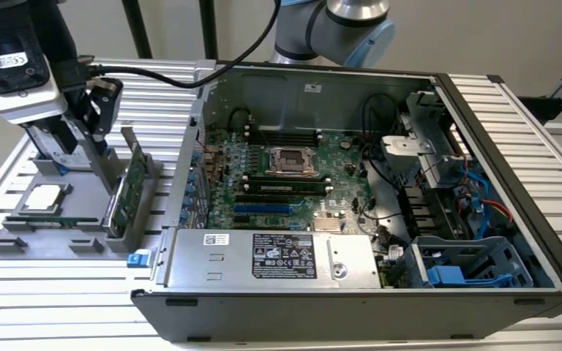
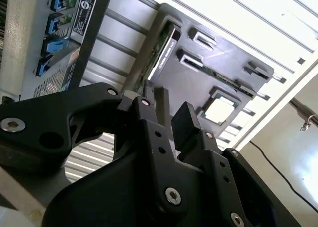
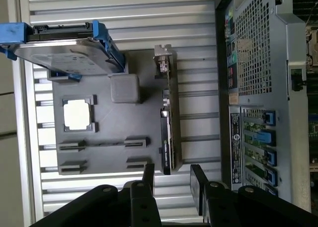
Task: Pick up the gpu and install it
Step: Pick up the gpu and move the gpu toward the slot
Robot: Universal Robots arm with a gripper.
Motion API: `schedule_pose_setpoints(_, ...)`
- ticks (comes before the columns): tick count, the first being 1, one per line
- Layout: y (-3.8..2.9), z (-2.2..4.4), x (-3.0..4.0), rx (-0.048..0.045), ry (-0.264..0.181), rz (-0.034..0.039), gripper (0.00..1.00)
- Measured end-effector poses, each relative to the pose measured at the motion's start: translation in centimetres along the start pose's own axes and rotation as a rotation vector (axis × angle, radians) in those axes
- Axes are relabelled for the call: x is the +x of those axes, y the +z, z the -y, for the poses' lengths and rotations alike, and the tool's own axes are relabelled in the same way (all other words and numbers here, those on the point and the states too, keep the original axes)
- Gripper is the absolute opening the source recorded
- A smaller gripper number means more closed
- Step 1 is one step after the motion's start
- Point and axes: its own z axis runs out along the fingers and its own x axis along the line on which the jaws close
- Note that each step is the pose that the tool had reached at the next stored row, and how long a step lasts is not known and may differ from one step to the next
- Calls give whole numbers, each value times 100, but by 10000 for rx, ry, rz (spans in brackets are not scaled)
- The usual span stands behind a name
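Observation:
The gpu (image 1: 125, 194) stands on its long edge in a slot of the grey parts tray (image 1: 37, 245), at the exterior view's left of the open computer case (image 1: 515, 153). It appears edge-on in both wrist views (image 3: 168, 137) (image 2: 160, 55), green board on one face and black cooler on the other. My gripper (image 1: 94, 121) hangs above the tray, over the card's end. Its black fingers (image 3: 198, 186) are open, spread to either side of the card's line with nothing between them. The gripper (image 2: 166, 115) (image 3: 171, 185) is clear of the card.
The tray also holds a silver hard drive with blue rails (image 3: 69, 50), a square processor chip (image 3: 77, 113) and a narrow memory stick (image 3: 102, 144). Inside the case lie the motherboard (image 1: 281, 175), blue expansion slots (image 1: 261, 208) and a silver power supply (image 1: 261, 256). The case's rear wall (image 3: 258, 88) stands close beside the tray.

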Motion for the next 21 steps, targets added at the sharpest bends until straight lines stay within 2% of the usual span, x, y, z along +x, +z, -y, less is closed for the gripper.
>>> schedule_pose_setpoints(21,113,-8,-12,-2,-2,30,100)
